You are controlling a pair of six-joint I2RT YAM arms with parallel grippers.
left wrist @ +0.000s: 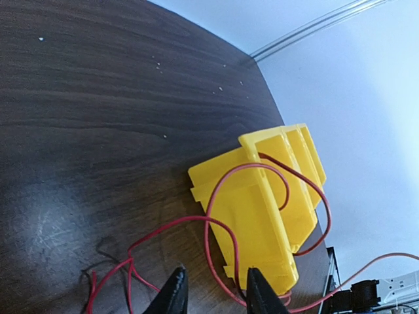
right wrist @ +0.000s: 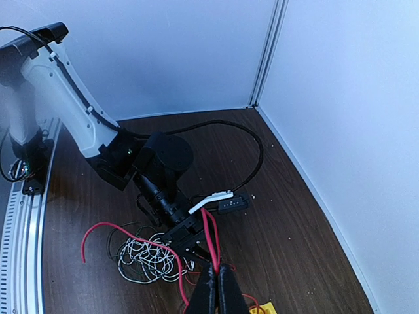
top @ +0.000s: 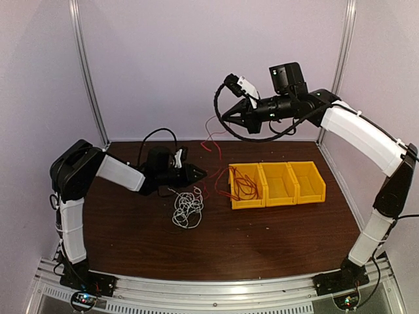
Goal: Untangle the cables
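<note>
My right gripper [top: 224, 120] is raised above the table's back middle and is shut on the red cable [top: 213, 148]. In the right wrist view its fingertips [right wrist: 217, 288] pinch a doubled red strand [right wrist: 210, 230]. The red cable hangs down, and loops of it lie in and around the left yellow bin [top: 247, 186]. My left gripper [top: 198, 173] is low over the table with its jaws open. In the left wrist view [left wrist: 217, 297] a red loop [left wrist: 208, 243] passes between the fingers. The white cable [top: 187, 208] lies in a loose clump below it. A thin black cable [right wrist: 110, 237] shows beside the white clump [right wrist: 145, 256].
Three joined yellow bins [top: 308, 181] stand right of centre, close to the left gripper's right finger [left wrist: 262, 294]. A thick black arm cable [top: 157, 134] arcs behind the left arm. Walls close the back and both sides.
</note>
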